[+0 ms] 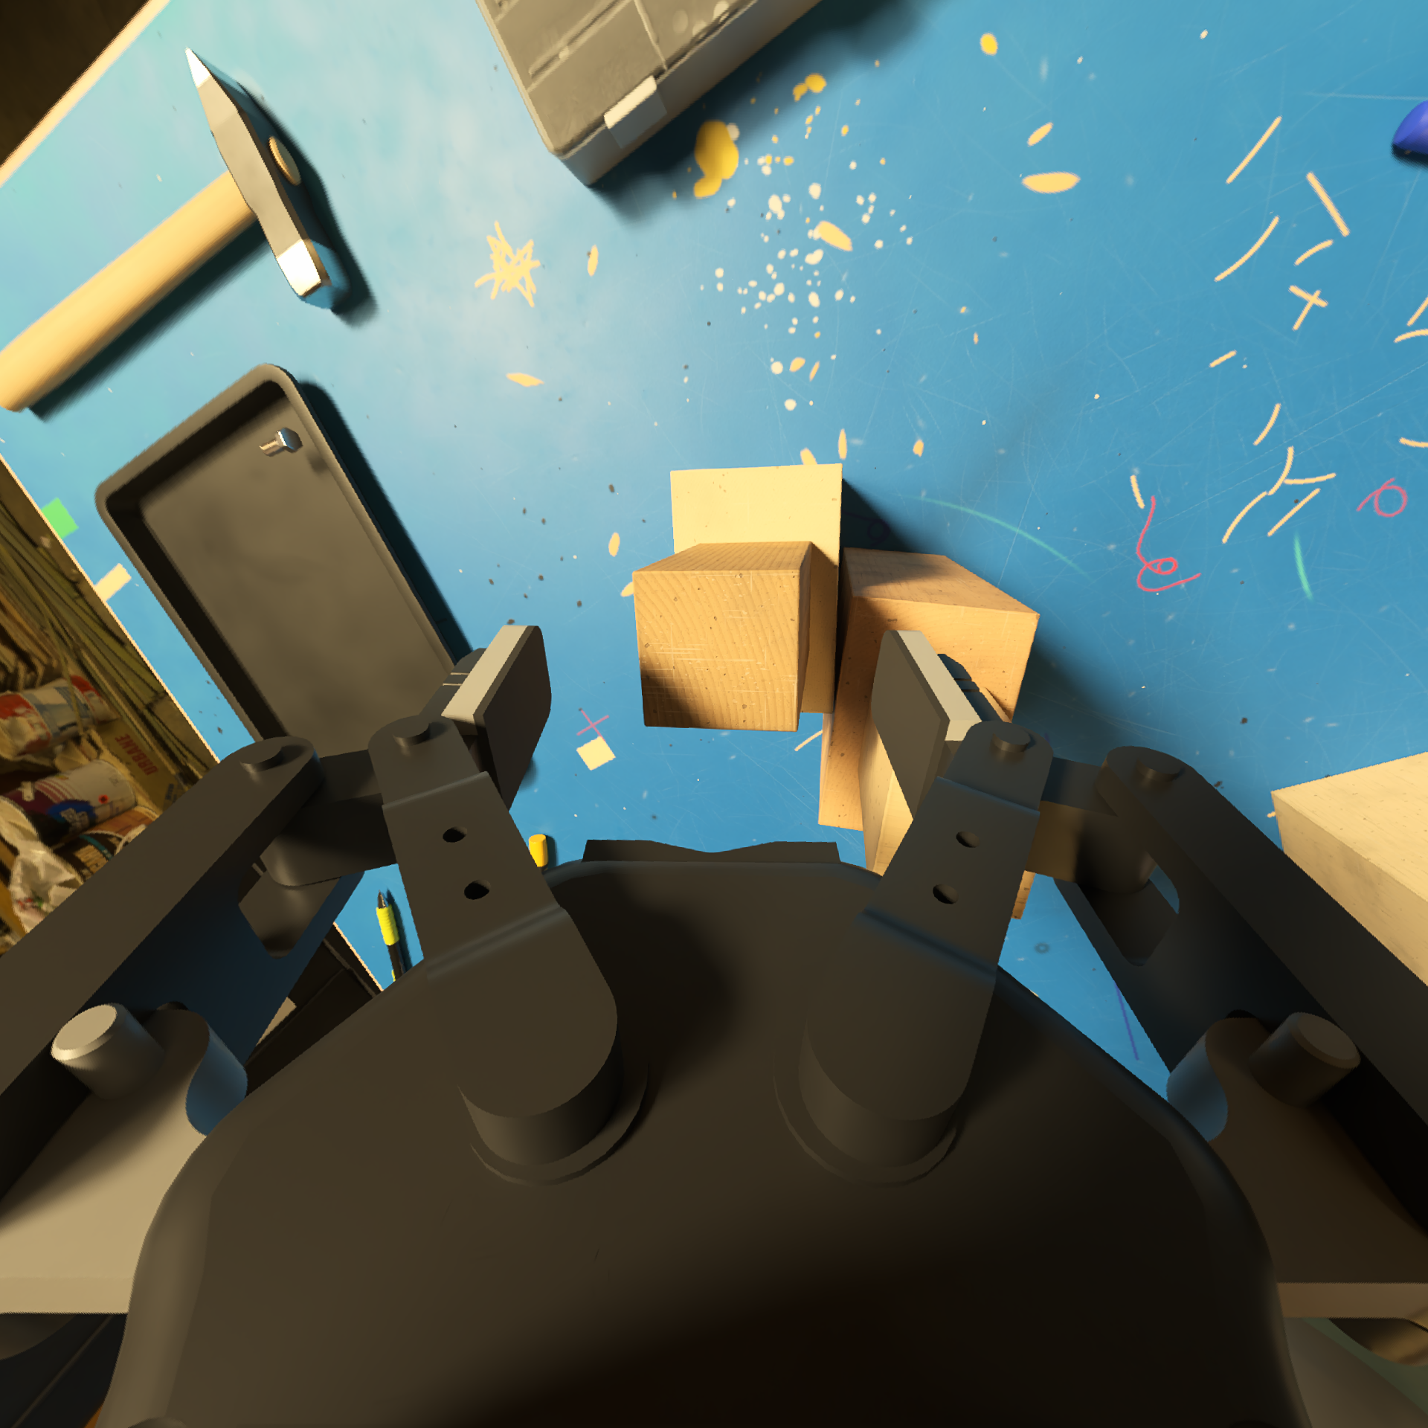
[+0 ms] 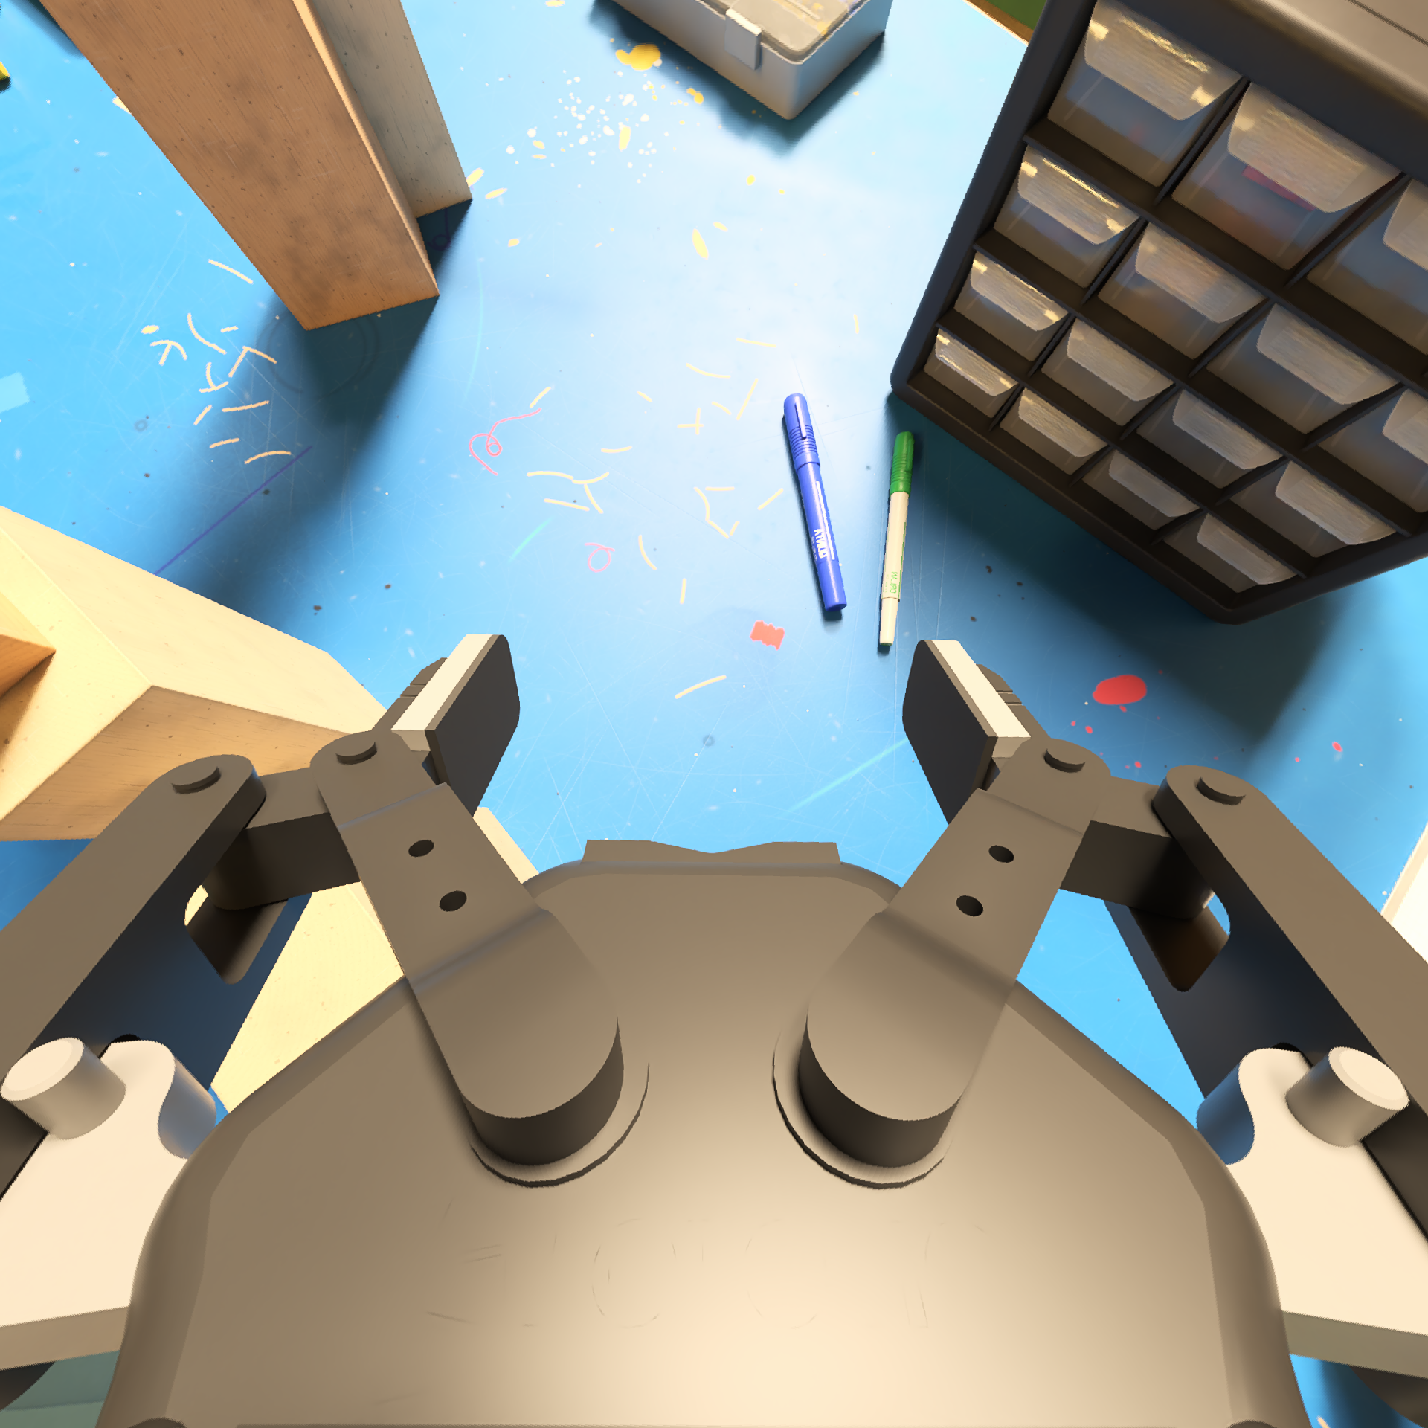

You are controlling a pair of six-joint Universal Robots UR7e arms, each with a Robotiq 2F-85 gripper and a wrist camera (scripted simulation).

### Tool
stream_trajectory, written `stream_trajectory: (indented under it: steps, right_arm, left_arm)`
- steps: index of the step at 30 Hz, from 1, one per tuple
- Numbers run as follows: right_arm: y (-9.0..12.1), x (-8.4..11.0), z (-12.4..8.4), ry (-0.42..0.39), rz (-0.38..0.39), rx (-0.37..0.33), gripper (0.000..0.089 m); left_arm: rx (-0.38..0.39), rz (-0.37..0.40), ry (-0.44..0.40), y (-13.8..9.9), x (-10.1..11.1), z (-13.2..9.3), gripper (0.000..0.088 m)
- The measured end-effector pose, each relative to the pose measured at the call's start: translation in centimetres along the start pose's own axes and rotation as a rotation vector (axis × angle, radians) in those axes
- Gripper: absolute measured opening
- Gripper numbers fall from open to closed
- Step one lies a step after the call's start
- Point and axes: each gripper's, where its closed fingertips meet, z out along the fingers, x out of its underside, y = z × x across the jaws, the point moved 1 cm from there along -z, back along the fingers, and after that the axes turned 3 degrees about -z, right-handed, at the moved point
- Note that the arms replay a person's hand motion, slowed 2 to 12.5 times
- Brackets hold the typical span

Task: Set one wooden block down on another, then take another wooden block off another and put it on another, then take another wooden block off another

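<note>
right claw agape above lettered blue marker (empty)

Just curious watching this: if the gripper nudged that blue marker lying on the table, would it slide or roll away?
The blue marker looks round-bodied and lies flat on the smooth blue table, so a sideways push would probably roll it. Its cap clip might stop the roll early. It seems slim and rigid, likely light to lift.
</note>
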Motion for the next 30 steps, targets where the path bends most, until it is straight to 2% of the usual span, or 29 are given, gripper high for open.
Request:
stream_trajectory:
  steps: [6, 9, 11, 12, 16, 20, 24, 30]
  right_arm:
    - [0.0, 0.0, 0.0, 0.000, 0.000, 0.000, 0.0854]
    - [0.0, 0.0, 0.0, 0.000, 0.000, 0.000, 0.0854]
    - [0.0, 0.0, 0.0, 0.000, 0.001, 0.000, 0.0854]
    - [0.0, 0.0, 0.0, 0.000, 0.001, 0.000, 0.0854]
    - [0.0, 0.0, 0.0, -0.001, 0.001, 0.001, 0.0854]
    - [0.0, 0.0, 0.0, -0.001, 0.002, 0.001, 0.0854]
    - [-0.1, 0.0, 0.0, -0.001, 0.002, 0.001, 0.0854]
    - [-0.1, 0.0, 0.0, -0.001, 0.005, -0.002, 0.0854]
  left_arm:
    - [0.028, -0.051, 0.034, -0.2, 0.7, 1.6, 0.0669]
    - [0.052, -0.063, 0.030, -0.5, 0.9, 2.2, 0.0568]
    - [0.043, -0.061, 0.005, -0.3, 0.7, 2.2, 0.0447]
    - [0.039, -0.058, -0.015, -0.2, 0.4, 2.1, 0.0421]
    - [0.032, -0.040, -0.034, 0.0, 0.4, 1.3, 0.0421]
    - [0.027, -0.008, -0.098, -0.3, -0.2, -0.8, 0.0421]
    - [0.028, 0.042, -0.170, -1.4, -0.6, -4.2, 0.0421]
    - [0.077, 0.149, -0.282, -5.4, -0.8, -10.0, 0.0421]
